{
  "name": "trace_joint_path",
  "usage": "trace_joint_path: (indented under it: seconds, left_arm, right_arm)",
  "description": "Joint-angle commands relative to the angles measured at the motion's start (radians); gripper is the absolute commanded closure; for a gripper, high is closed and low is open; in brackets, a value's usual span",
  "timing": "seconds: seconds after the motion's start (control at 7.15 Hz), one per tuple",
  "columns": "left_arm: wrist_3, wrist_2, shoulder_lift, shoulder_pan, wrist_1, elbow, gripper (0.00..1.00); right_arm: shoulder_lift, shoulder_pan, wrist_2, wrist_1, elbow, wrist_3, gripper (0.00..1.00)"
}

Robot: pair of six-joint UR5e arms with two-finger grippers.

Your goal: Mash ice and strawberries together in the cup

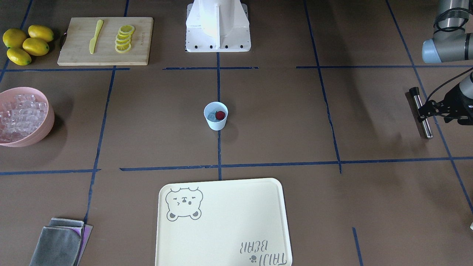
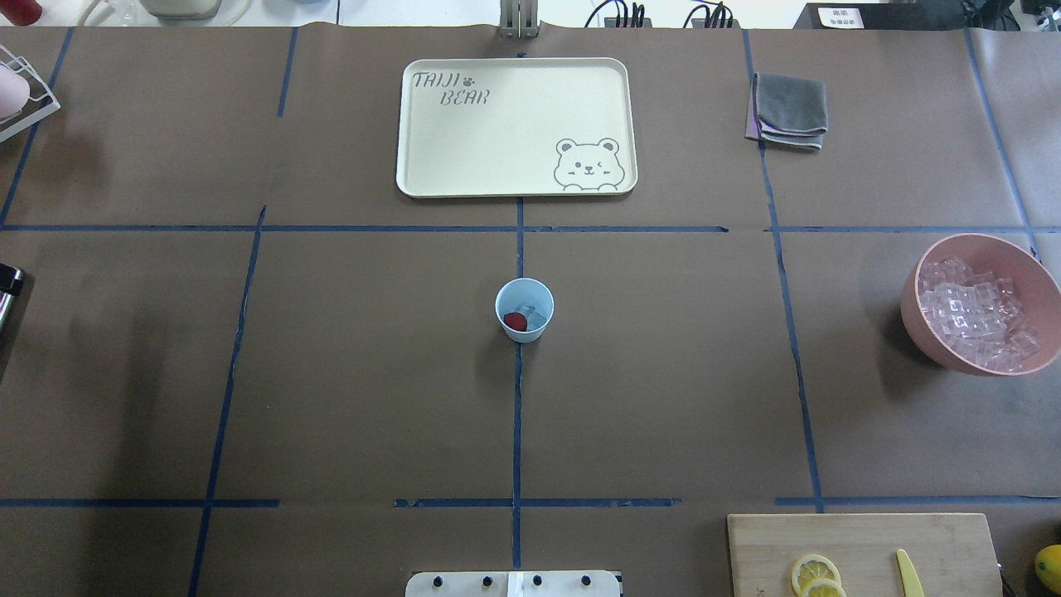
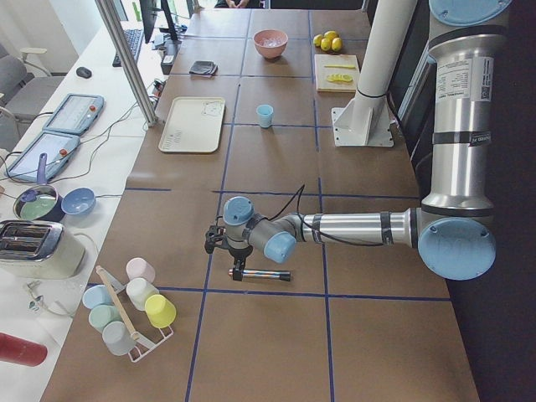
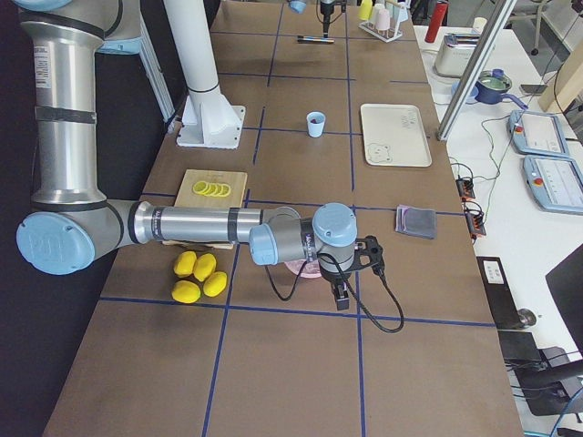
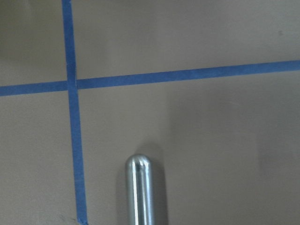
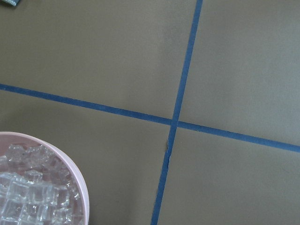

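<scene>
Okay, the cup point(image 1: 216, 125) is dead centre on the desk point(image 1: 281, 122), upright on a blue tape line and well apart from both arms. Inside it I've got the strawberry point(image 1: 220, 115), one dark-red piece against the wall, with the ice point(image 1: 211, 116) just beside it. The cubes blur into the pale-blue wall, so I can't count them.

Left tool point(image 1: 424, 111) now. It's at the right edge of the front view, with the arm cut off by the frame. The fingers show up at a steel rod point(image 1: 426, 128) with a black cap, which lies flat on the desk. I can't tell whether they're on either side of it or clear of it, or whether they're pressing on it. The wrist camera is no help: just the rod's rounded steel tip and some tape lines, no fingers in shot. Overhead gives me only a black-and-steel sliver at the left edge.

Right tool point(image 4: 340, 296): I only get it from the right-end camera. It hangs fingers-down beside the pink bowl point(image 1: 46, 127) and hides most of the bowl in that view. Wide or narrow, I can't tell from that angle. Its wrist camera shows a curve of the bowl's rim and the heap of cubes point(image 1: 18, 114) in the lower-left corner, nothing of the fingers.

The bowl sits well off to the cup's side, near the desk's end. The cutting board point(image 1: 107, 40) with its lemon slices point(image 1: 123, 38) is clipped by the bottom edge of the overhead view.
</scene>
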Motion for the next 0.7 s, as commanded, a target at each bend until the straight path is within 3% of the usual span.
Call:
trace_joint_path:
  seconds: [0.0,0.56]
  left_arm:
    - [-0.122,0.001,-0.006,0.003,-0.141,0.086,0.0]
    - [-0.148,0.003,-0.017,0.006,-0.176,0.111,0.0]
  right_arm:
    - [0.004,0.0,0.0,0.0,-0.003,0.0,0.0]
    - [0.004,0.0,0.0,0.0,-0.003,0.0,0.0]
